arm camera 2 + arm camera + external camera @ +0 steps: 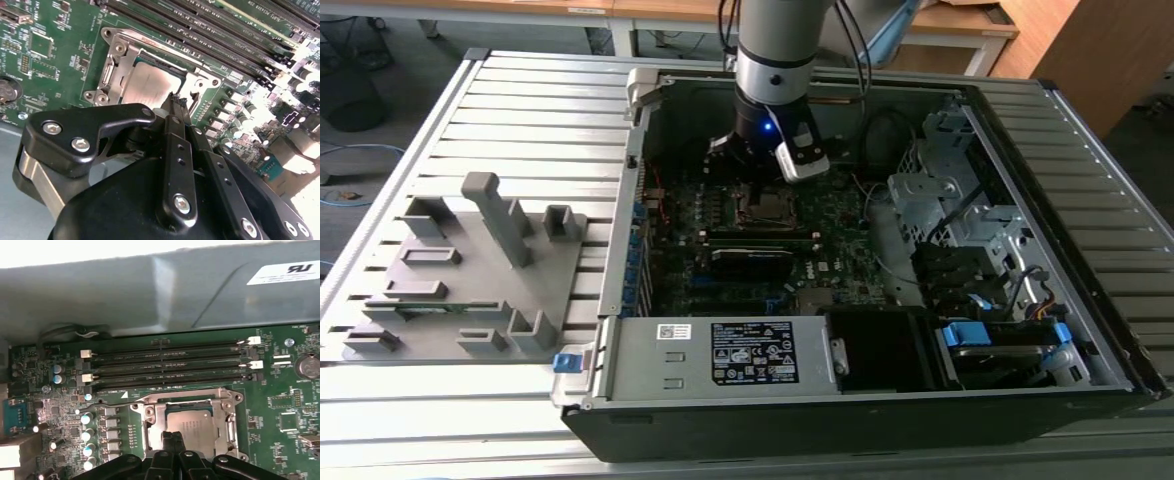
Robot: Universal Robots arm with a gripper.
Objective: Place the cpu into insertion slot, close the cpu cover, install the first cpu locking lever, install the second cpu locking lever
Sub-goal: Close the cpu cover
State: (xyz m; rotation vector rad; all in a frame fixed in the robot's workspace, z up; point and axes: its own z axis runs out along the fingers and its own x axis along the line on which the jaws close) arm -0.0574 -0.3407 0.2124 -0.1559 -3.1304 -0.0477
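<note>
The cpu [150, 82] [189, 425], a flat square chip with a dull metal top, lies in the insertion slot [765, 207] on the green motherboard. The silver cpu cover [117, 75] [155, 422] lies flat around it, the chip showing through its window. A thin wire locking lever [115, 402] runs along the slot's side that faces the memory slots. My gripper [175, 100] [172, 436] hangs just above the slot's edge, fingers shut together with nothing between them. In the exterior view the arm's wrist [774, 110] stands right over the slot.
Long black memory slots [170, 365] run beside the socket. The grey case wall [150, 290] rises behind them. A silver box with a white label [720, 355] fills the case's near side, a drive cage [947, 200] its right. A grey fixture tray [454, 270] lies outside on the left.
</note>
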